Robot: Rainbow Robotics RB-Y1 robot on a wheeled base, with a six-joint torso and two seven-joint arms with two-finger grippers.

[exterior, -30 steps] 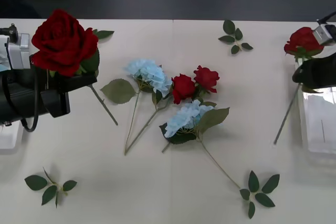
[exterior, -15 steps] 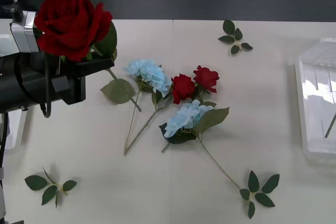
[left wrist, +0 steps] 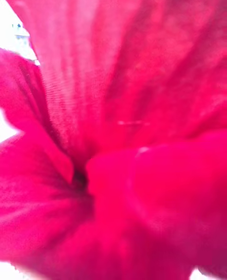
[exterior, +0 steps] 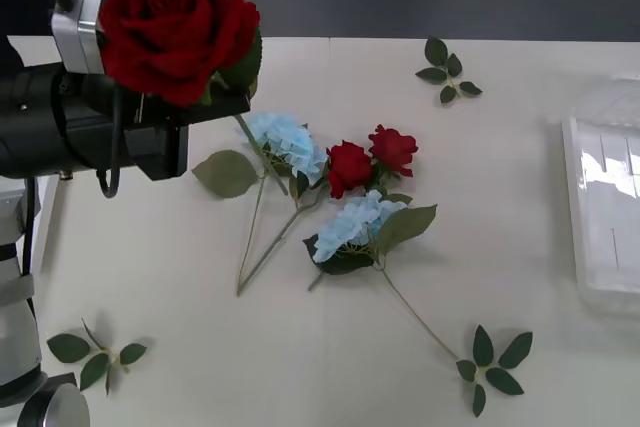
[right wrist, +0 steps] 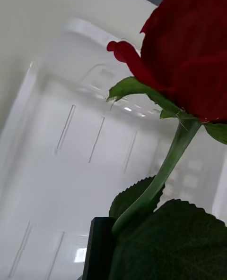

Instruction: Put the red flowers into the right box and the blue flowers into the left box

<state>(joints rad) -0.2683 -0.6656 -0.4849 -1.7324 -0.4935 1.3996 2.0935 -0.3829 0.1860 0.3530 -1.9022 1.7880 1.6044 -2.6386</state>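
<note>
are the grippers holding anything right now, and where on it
Each holds a red rose by the stem below the head: the left gripper has one raised over the table; the right gripper has another above the right box.

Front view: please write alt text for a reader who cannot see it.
The left hand holds a red rose raised above the white table. At the table's centre lie two blue flowers and two red roses, with the translucent right box at the table's right edge.
</note>
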